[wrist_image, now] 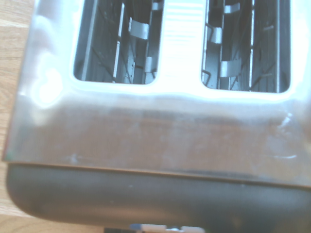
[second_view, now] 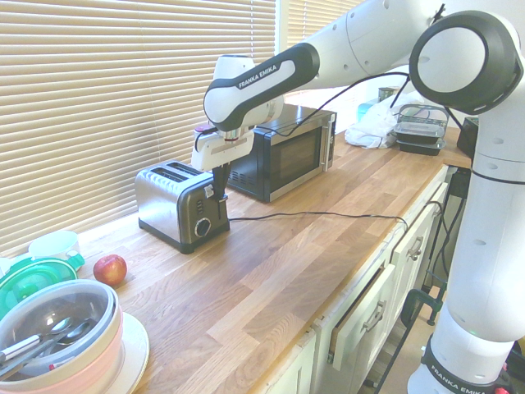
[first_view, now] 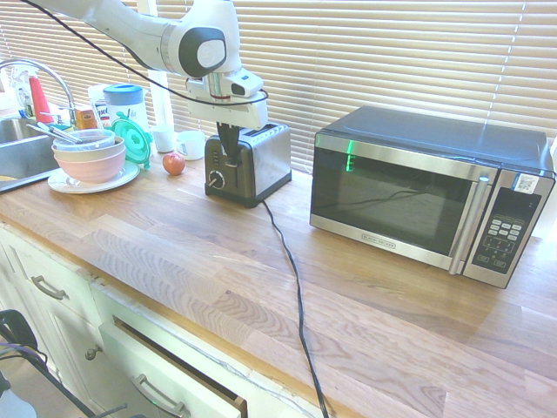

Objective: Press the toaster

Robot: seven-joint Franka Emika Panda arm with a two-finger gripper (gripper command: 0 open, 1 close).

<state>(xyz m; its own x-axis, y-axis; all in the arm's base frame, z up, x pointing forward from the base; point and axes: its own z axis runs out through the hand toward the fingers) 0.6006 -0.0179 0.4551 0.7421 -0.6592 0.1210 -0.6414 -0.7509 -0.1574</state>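
We have the gripper (first_view: 229, 150) pointing almost straight down at the black end of the toaster (first_view: 261, 157), fingers pinched fully together with nothing between them, so they work as one blunt tip. The toaster sits on the wooden counter (first_view: 261, 287) by the blinds, between the apple (first_view: 174, 163) and the microwave (first_view: 426, 187), its black panel facing the counter's front edge and its cord (first_view: 291, 287) trailing forward over the wood. In the second exterior view the closed tip hangs right against that panel, above the round dial (second_view: 202, 227); we cannot tell from either side view whether it already touches the lever, which the fingers hide. The wrist view looks down into both empty slots (wrist_image: 116, 41) and onto the panel's top edge, so we judge we are lined up over the lever end.

To do this press well, we want to:
- keep the fingers closed so the tip stays stiff and cannot straddle the lever
- come straight down along the panel, not at a slant, so the push goes into the lever's travel and does not shove the toaster back towards the blinds
- stay off the dial below
- push until the lever reaches the bottom of its slot, then lift clear

The toaster looks light, so a sideways load could tip or slide it
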